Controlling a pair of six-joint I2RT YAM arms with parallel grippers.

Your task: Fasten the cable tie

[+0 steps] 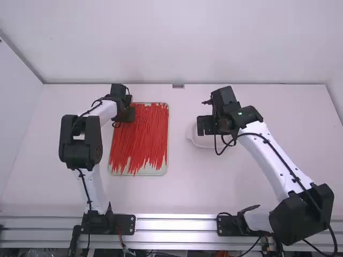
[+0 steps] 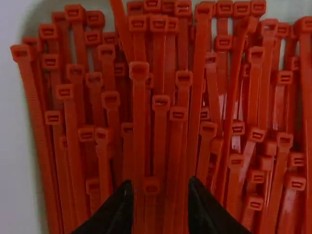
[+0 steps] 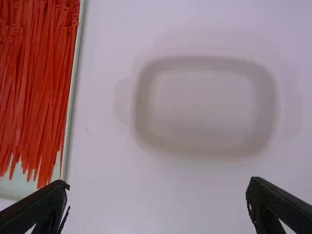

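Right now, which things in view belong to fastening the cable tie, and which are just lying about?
Job: red cable ties on their tray; left jaws open over them.
Lying about: white dish under the open right jaws.

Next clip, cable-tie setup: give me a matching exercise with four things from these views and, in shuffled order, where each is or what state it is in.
Things:
1. left gripper
2. right gripper
3. cable ties
4. white dish

Places or states:
A. empty, on the table beside the tray
B. open, above the white dish
C. red, piled lengthwise in the tray
D. open, just over the ties' heads

Pairs: 1-D, 2-B, 3-C, 4-A
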